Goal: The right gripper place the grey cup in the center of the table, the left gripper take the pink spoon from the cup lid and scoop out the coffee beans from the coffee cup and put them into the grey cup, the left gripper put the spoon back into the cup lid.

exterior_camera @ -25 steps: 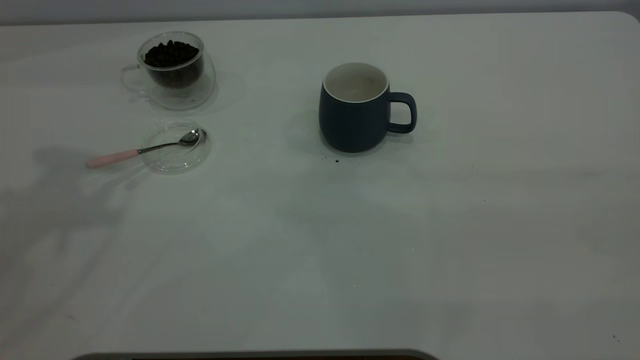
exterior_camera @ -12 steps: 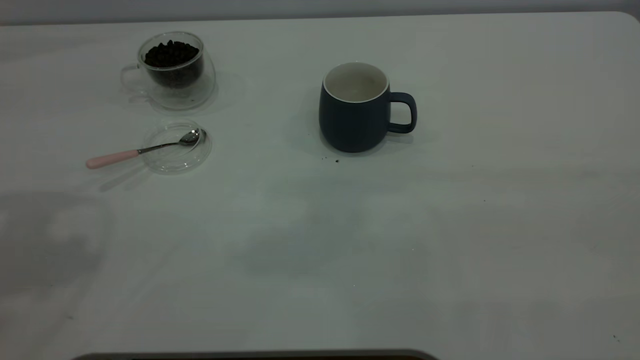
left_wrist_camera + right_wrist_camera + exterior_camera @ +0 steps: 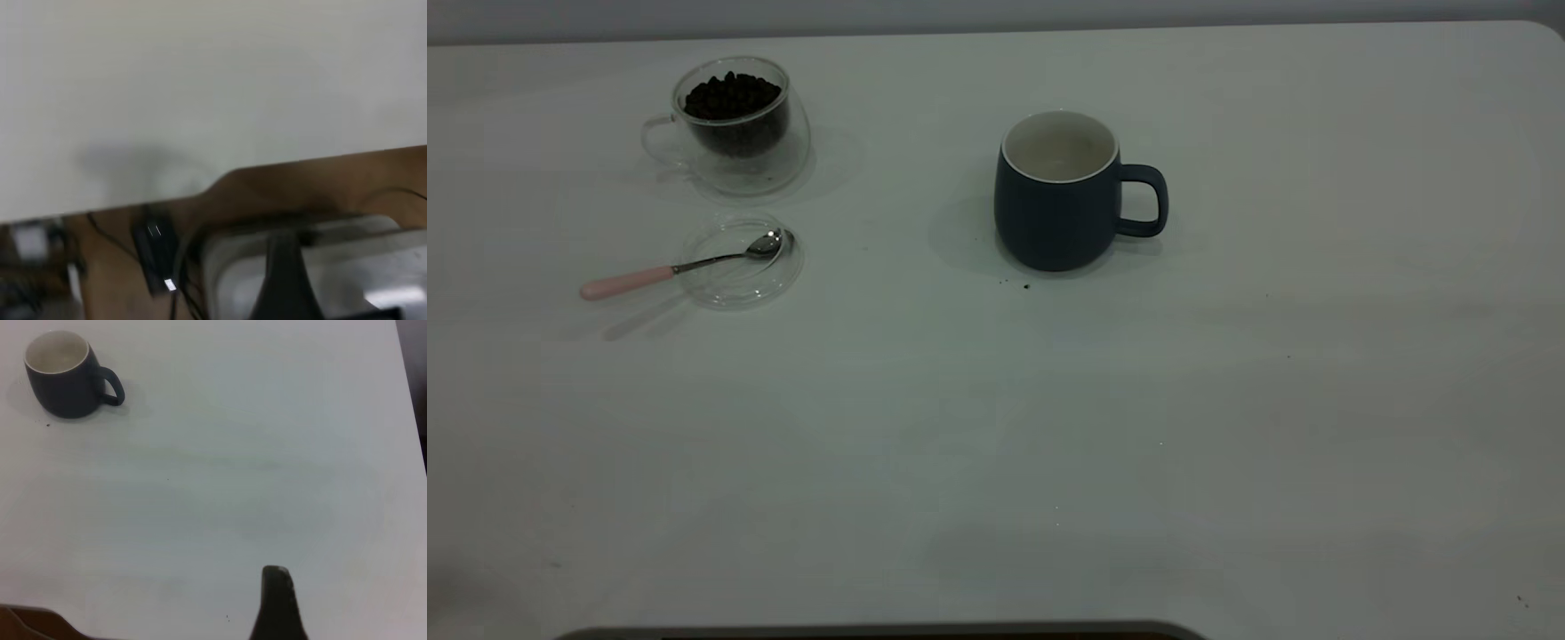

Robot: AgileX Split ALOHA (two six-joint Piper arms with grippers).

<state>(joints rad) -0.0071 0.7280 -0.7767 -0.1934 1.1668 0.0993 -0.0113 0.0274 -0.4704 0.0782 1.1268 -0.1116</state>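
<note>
Spoon [image 3: 680, 267] rests with its bowl on the lid [image 3: 740, 260], beans [image 3: 732, 96] heaped in the glass cup [image 3: 729, 124], mug [image 3: 1060, 189] mid-surface and looking empty; scooping seems finished; the left arm is drawing back from the pink handle; neither arm's fingers show clearly, both well away.
</note>
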